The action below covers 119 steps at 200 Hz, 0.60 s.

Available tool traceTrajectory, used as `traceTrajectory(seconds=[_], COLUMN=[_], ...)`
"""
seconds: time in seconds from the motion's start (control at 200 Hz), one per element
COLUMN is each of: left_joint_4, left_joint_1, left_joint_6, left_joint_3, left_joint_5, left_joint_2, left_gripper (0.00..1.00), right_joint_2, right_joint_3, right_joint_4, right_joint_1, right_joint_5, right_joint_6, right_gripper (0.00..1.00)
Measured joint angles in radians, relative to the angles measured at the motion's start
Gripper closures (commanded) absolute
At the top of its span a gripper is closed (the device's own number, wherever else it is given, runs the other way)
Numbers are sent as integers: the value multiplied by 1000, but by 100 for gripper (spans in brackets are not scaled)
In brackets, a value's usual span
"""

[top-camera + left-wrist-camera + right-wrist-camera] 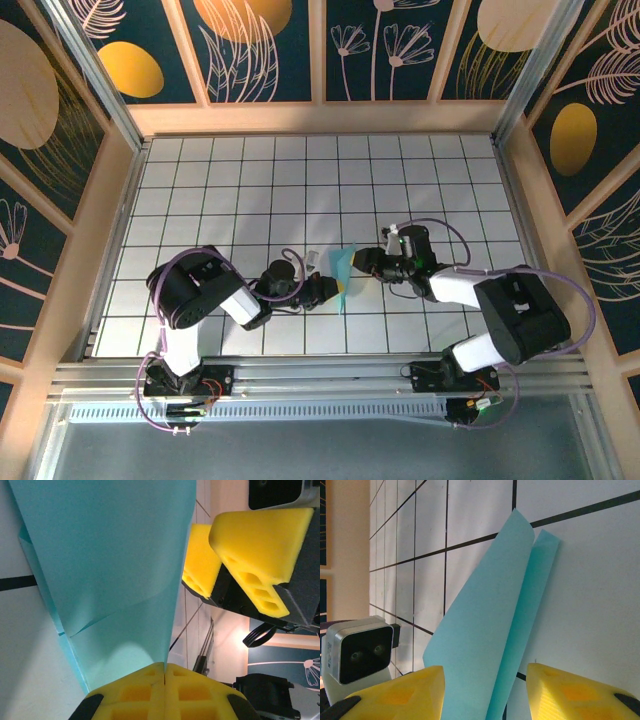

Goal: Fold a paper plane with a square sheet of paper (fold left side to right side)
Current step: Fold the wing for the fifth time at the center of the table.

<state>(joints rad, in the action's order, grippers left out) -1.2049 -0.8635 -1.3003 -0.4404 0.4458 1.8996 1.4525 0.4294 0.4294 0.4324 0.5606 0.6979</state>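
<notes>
White tabletop (200,180) ruled in a black grid, walled by dark-blue panels (345,70) with pale flower outlines and orange discs. Near the middle, between the two arms: square sheet of paper (343,270), light blue, folded over into a narrow pointed shape, one layer standing up off the surface. From the left wrist, a broad blue face of the sheet (110,555) with a soft crease across it, narrowing down into the left gripper (165,672). Pinched there by yellow pads (135,695) pressed flat together on the sheet's lower edge, no gap between them. From above, left gripper (332,290) at the sheet's near-left side, right gripper (364,262) just beside its far-right side. From the right wrist, yellow fingers (400,695) spread well apart to either side of the sheet (485,630), closed on nothing; upper layer curling away from the flat strip beneath it on the grid. Pale camera box (360,650) of the left arm at the lower left of that view. From the left wrist again, right fingers (260,535) off to the right of the paper, clear of it
</notes>
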Motion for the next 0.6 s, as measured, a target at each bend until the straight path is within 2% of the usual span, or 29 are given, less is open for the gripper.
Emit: traceTrajectory(seconds=[0.596], left_joint_4=[-51], left_joint_1=[0], left_joint_6=[-26], left_joint_3=[4], left_joint_5=[2], left_joint_2=[33], left_gripper=[100], right_joint_2=[74], right_joint_3=[23], right_joint_4=[40], right_joint_1=[34], right_joint_5=[-14], right_joint_6=[24], right_gripper=[54])
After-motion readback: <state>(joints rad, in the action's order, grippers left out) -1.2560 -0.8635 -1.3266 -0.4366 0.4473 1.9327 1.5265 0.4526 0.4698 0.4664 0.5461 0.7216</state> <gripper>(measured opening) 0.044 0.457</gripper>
